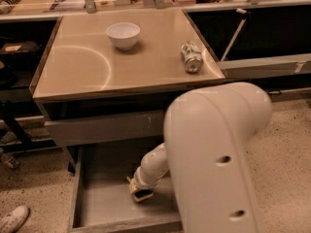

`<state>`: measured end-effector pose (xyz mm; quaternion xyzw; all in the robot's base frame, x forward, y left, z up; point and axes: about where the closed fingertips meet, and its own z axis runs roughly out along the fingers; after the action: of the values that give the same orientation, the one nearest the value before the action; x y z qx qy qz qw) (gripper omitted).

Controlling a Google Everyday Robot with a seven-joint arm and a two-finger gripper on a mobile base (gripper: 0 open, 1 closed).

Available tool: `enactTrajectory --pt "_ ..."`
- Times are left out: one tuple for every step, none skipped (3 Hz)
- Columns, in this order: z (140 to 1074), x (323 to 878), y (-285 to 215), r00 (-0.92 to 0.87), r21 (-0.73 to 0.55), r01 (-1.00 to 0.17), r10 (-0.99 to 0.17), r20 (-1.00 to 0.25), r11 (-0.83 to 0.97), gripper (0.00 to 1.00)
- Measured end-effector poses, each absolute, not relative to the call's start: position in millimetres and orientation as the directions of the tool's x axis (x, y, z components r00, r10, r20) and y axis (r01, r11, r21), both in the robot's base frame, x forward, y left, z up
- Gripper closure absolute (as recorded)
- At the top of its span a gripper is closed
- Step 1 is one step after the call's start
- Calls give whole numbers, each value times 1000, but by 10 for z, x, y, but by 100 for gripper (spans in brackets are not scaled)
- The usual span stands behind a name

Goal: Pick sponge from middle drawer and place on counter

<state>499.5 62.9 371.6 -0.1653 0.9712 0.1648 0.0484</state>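
The middle drawer [97,203] is pulled open below the counter [82,67]; its gray floor and low side walls show. My gripper [140,191] reaches down into the drawer at the end of the white arm [214,159], near the middle of the drawer floor. A small yellow-edged piece with a dark face, the sponge [142,195], sits right at the gripper's tip. The gripper touches or covers its upper part, and I cannot tell whether it is held.
A white bowl [123,34] and a tipped can [191,56] stand on the counter. A shut gray drawer front [104,127] sits above the open drawer. A shoe [12,218] is on the speckled floor at the left. Dark shelves flank the counter.
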Motion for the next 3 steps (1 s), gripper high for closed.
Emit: enactTrajectory --pt "4250 4834 499 -935 336 -355 -326 -140 872 100" --pt "4703 4712 361 -936 360 -352 -336 -109 864 100" --pt "5193 4591 319 -919 368 -393 -378 -113 843 100"
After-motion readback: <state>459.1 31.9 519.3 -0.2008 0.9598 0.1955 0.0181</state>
